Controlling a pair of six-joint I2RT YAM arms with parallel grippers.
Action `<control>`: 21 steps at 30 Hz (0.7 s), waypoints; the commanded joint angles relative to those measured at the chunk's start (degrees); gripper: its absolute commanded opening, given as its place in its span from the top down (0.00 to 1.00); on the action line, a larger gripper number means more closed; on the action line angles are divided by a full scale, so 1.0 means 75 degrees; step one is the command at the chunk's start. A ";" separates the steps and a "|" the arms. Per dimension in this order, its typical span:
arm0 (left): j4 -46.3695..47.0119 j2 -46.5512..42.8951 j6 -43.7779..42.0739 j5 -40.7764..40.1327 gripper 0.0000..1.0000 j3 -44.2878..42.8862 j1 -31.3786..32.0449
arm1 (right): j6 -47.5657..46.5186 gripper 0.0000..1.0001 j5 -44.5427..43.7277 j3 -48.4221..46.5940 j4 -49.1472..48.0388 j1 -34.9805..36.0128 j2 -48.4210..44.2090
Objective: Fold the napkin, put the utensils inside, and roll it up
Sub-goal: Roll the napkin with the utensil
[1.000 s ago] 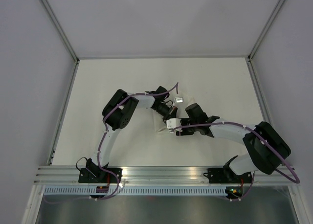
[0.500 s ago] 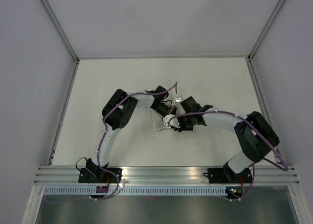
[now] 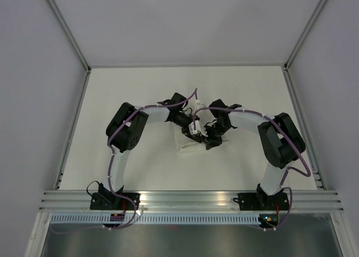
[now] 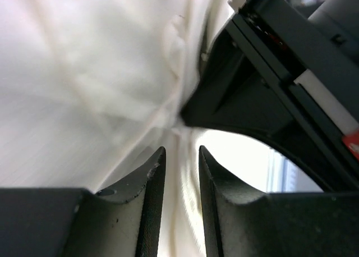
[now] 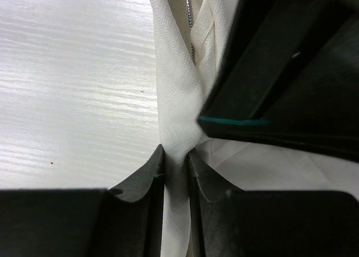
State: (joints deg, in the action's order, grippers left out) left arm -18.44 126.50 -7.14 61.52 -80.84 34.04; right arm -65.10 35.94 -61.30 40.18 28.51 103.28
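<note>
The napkin [image 3: 189, 147] lies bunched at the middle of the surface [image 3: 140, 88]. The right end effector [image 5: 175, 161] pinches a raised fold tight. The left end effector [image 4: 178, 175], just beside it, is nearly closed on cloth.

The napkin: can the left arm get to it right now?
Most likely yes. The left arm is right at the napkin: its wrist view shows white cloth running between its nearly closed jaws. The right arm pinches the cloth close by without seeming to block it.
</note>
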 commanded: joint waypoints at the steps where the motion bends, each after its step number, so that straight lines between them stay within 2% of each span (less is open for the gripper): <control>1: 0.1401 -0.0880 0.0786 -0.0935 0.64 0.0511 -0.0355 | -0.0366 0.90 -0.0141 0.0275 0.1485 -0.0016 0.0900; 6: 0.3426 -0.2237 0.1793 -0.1941 0.66 0.1903 -0.0975 | -0.0449 0.90 -0.0035 -0.0170 0.2000 -0.0133 0.1451; 14: 0.5667 -0.4677 0.1901 -0.4670 0.69 0.4551 -0.0790 | -0.0531 0.90 0.0141 -0.0896 0.2669 -0.0344 0.2189; 17: 0.6148 -0.5369 0.1318 -0.5642 0.70 0.5221 -0.0392 | -0.0531 0.90 0.0141 -0.1002 0.2705 -0.0415 0.2353; 19: 0.6243 -0.5650 0.0930 -0.6219 0.70 0.5422 0.0240 | -0.0531 0.90 0.0164 -0.1061 0.2763 -0.0450 0.2424; 20: 0.6383 -0.5686 0.0267 -0.6755 0.70 0.5574 0.0498 | -0.0519 0.90 0.0176 -0.1096 0.2763 -0.0450 0.2482; 21: 0.6430 -0.5698 0.0028 -0.7039 0.70 0.5610 0.1080 | -0.0542 0.90 0.0188 -0.1120 0.2810 -0.0450 0.2517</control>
State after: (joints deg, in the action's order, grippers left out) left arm 23.00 85.58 2.09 20.78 -40.64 35.18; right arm -66.37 45.91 -72.82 60.20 24.93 116.05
